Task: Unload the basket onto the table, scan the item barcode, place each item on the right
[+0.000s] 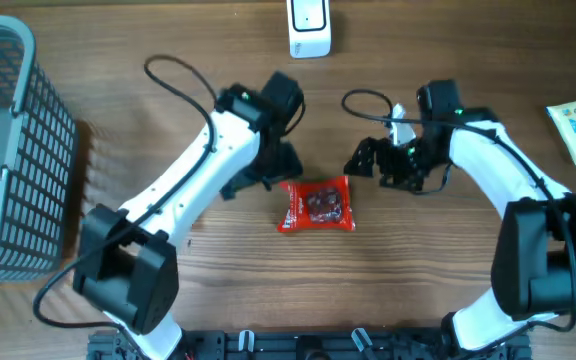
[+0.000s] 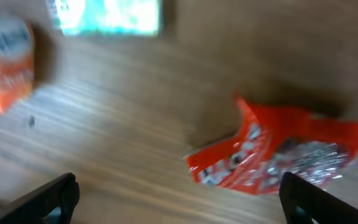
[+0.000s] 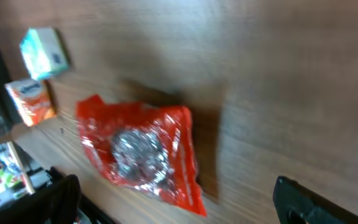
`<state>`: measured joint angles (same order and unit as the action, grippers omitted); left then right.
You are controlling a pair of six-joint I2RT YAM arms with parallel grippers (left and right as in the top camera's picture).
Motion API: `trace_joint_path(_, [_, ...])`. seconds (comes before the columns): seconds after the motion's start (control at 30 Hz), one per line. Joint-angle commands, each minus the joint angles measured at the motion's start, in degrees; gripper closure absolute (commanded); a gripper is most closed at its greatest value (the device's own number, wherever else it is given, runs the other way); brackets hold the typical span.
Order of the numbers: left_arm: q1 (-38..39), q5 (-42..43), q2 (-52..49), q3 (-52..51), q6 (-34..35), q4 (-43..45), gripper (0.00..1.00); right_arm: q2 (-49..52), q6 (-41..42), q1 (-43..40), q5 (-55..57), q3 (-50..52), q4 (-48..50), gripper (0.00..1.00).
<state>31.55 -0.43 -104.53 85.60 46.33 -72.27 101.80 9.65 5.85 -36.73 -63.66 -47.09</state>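
Your red snack packet [image 1: 316, 205] lies flat mid-table [image 1: 418, 290] between the arms, with bare wood on its near side. Your left gripper [image 2: 180, 204] stands wide just beside it, holding nothing. Your right gripper [image 3: 179, 202] is spread wide nearby, also holding nothing. The scanner [image 1: 310, 28] sits at the far edge. The mesh basket [image 1: 28, 150] at the left edge shows only its grey floor.

Left arm [image 1: 183, 175] stretches diagonally inward from its base, wrist tipped down. Left gripper [image 1: 268, 170] has its jaws spread wide and holds nothing. Right arm [image 1: 498, 150] arcs inward. Right gripper [image 1: 383, 165] is also wide apart and empty, just right of the left gripper, not touching.
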Motion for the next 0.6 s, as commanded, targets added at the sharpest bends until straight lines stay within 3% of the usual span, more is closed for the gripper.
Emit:
trace_joint_path(0.0, [-0.46,18.05,0.15,-13.90,-5.60,15.54,0.00,0.26,2.08,-0.24,-1.27,1.11,0.94,0.00])
trace_joint_path(0.23, [-4.37,43.56,0.15,-33.03,-6.86,50.03,0.00,0.26,0.83,-0.24,-1.05,1.11,1.44,0.00])
trace_joint_path(0.3, [-4.13,43.63,0.15,-33.53,-6.88,50.27,0.23,0.26,0.83,-0.24,-1.03,1.11,1.46,0.00])
trace_joint_path(0.4, [-5.03,42.56,0.17,-33.53,-6.88,50.38,0.75,0.26,0.83,-0.24,-0.98,1.11,1.51,0.00])
trace_joint_path(0.47, [-6.29,42.56,0.20,-33.42,-6.86,50.14,0.96,0.26,0.81,-0.24,-0.04,1.11,1.46,0.00])
trace_joint_path(0.57, [-9.79,37.57,0.59,-28.37,-6.97,40.00,0.96,0.26,0.81,-0.24,1.33,1.11,1.46,0.00])
